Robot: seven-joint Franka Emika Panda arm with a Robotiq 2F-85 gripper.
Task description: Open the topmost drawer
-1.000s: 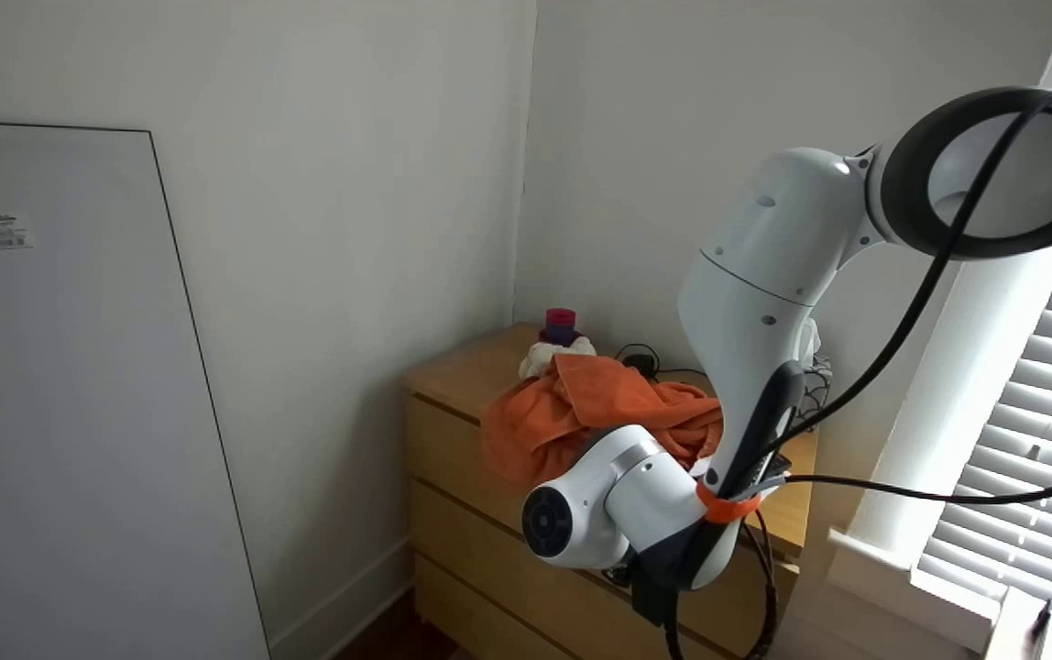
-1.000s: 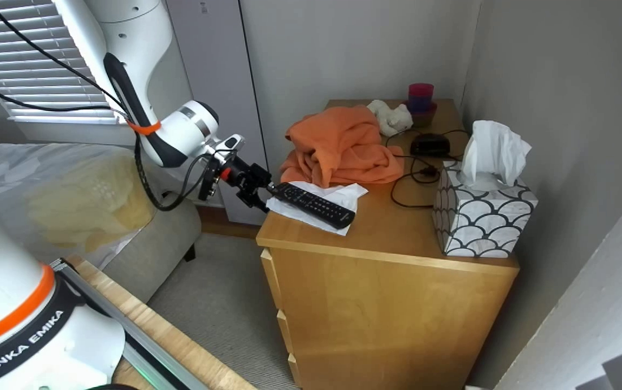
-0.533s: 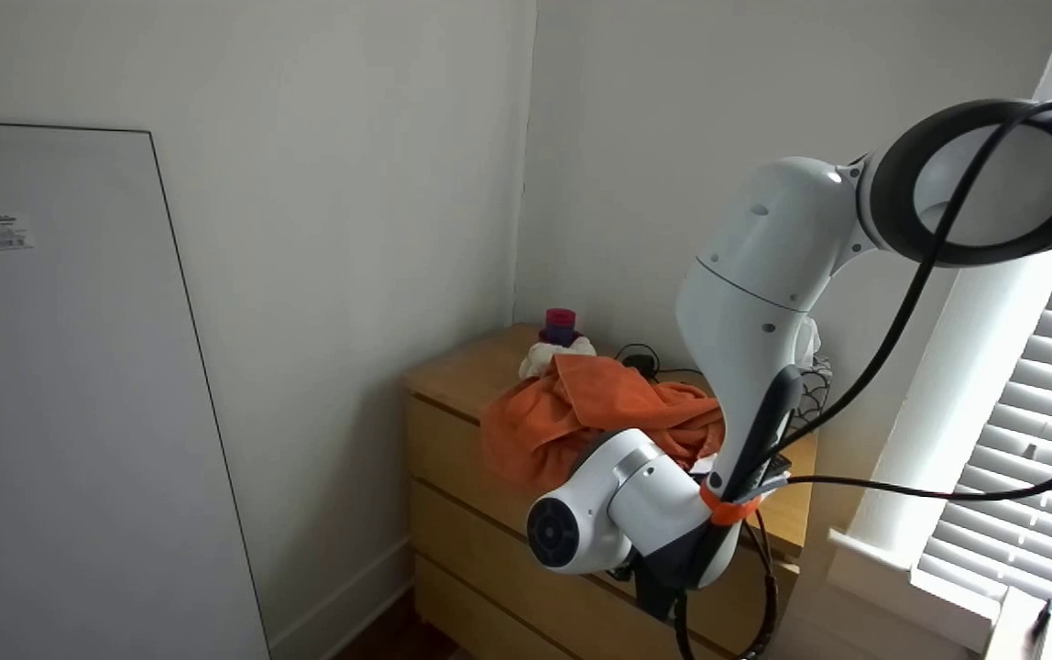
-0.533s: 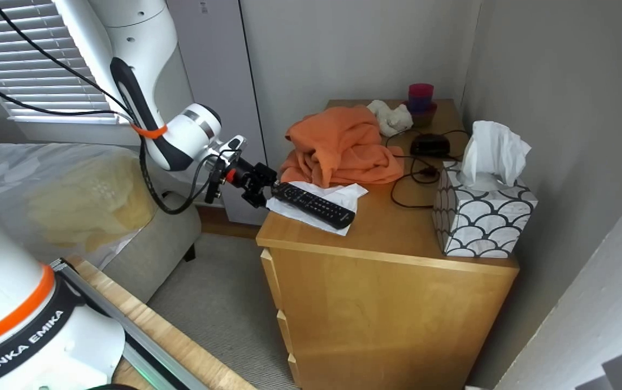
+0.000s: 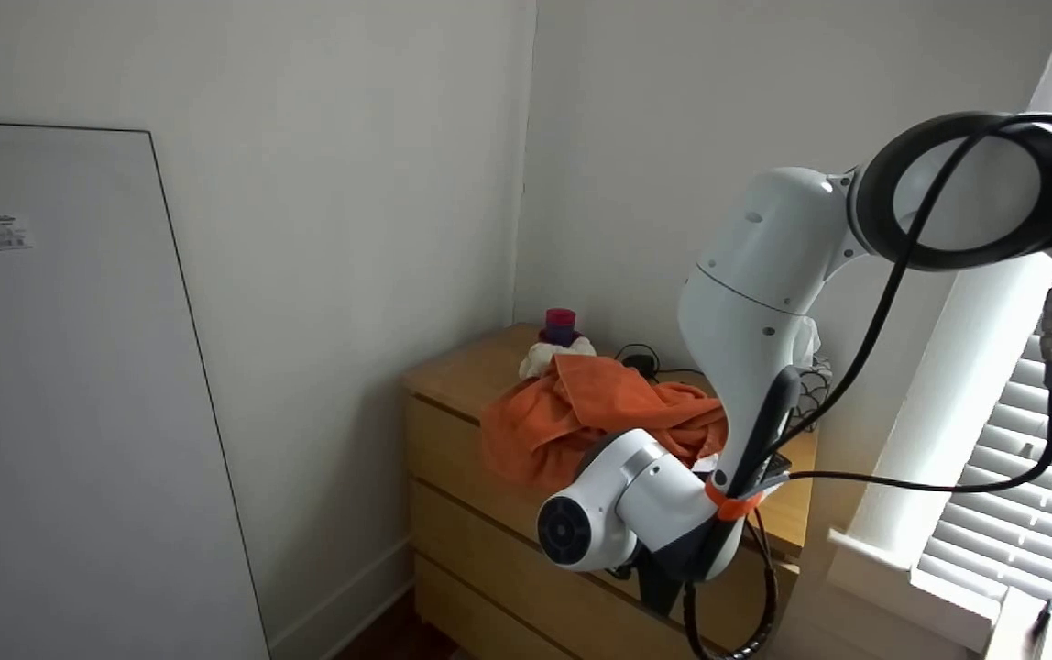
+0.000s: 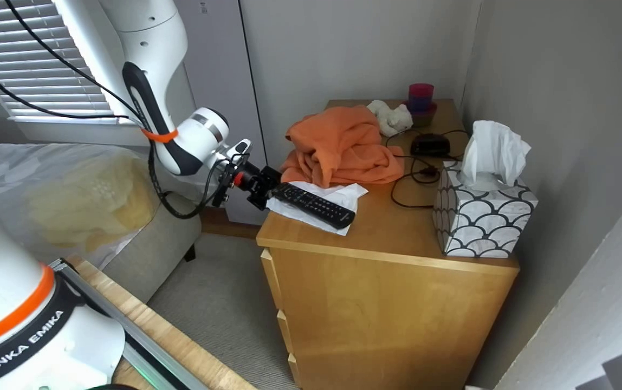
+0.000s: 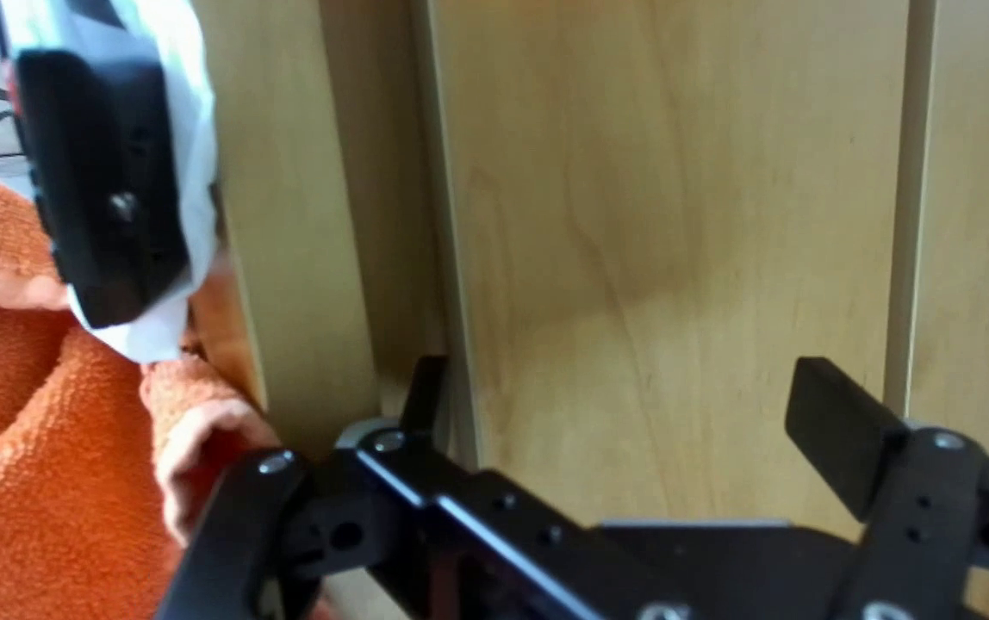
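Facing topmost drawer point(image 7: 675, 215) in wrist view, gripper point(image 7: 619, 387) spread wide, fingers point(image 7: 843, 439) well apart, one near drawer's upper edge; contact cannot be told; in exterior view drawer sits directly below dresser top point(image 5: 462, 362), front in line with lower fronts point(image 5: 462, 547), but arm point(image 5: 659, 495) hides fingers; in exterior view tissue box point(image 6: 481, 227) shows whole, white tissue point(image 6: 492, 154) rising from its opening, where wrist view catches only patterned part; cup stack point(image 6: 421, 98) at dresser's far end, contents cannot be seen.

In an exterior view, partial concealment of topmost drawer point(image 5: 448, 451) by arm point(image 5: 746, 302); in wrist view, lower-edge cropping of gripper point(image 7: 624, 392).
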